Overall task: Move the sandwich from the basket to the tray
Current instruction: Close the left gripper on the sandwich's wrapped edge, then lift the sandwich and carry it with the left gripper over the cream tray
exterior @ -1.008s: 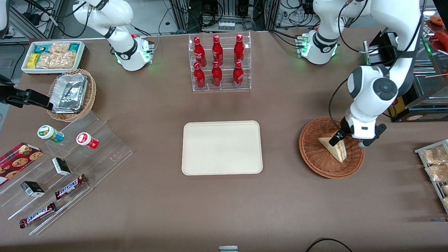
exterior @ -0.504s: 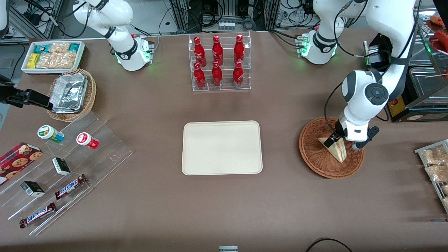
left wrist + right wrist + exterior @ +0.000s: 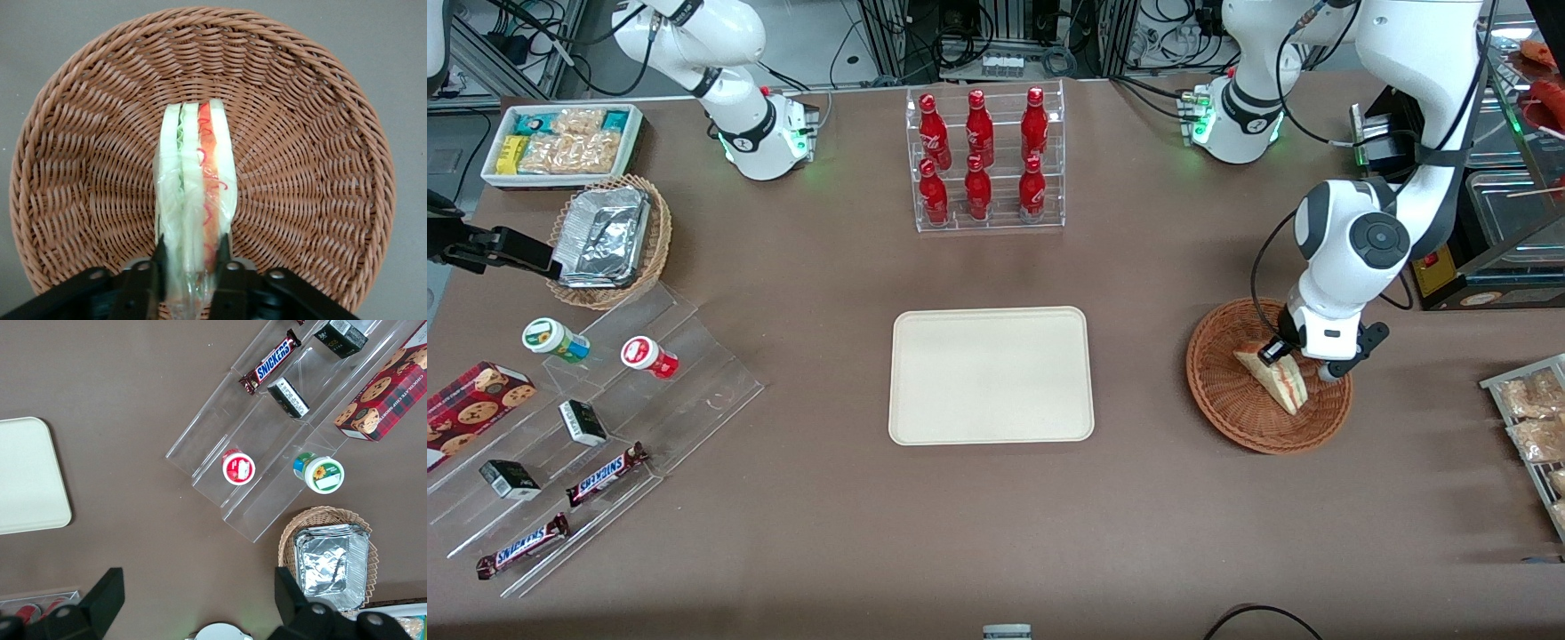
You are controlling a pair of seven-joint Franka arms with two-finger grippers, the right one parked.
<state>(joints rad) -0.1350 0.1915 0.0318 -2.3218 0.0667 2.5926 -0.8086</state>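
Observation:
The sandwich (image 3: 1282, 384) is a pale wedge in clear wrap, standing on edge in the reddish-brown wicker basket (image 3: 1227, 402) toward the working arm's end of the table. My left gripper (image 3: 1274, 353) is down in the basket, shut on the sandwich's end farther from the front camera. In the left wrist view the two black fingers (image 3: 158, 263) press against both bread faces of the sandwich (image 3: 197, 177), with red and green filling showing along its edge and the basket (image 3: 87, 167) all around it. The cream tray (image 3: 991, 374) lies bare at mid-table, beside the basket.
A clear rack of red bottles (image 3: 984, 160) stands farther from the camera than the tray. At the parked arm's end are a clear stepped stand with snacks (image 3: 587, 418), a foil-tray basket (image 3: 609, 240) and a white bin (image 3: 560, 142). Snack packets (image 3: 1534, 418) sit near the basket.
The left arm has come down and shifted slightly toward the tray, and its fingers have closed on the sandwich. The sandwich has tilted a little in the basket.

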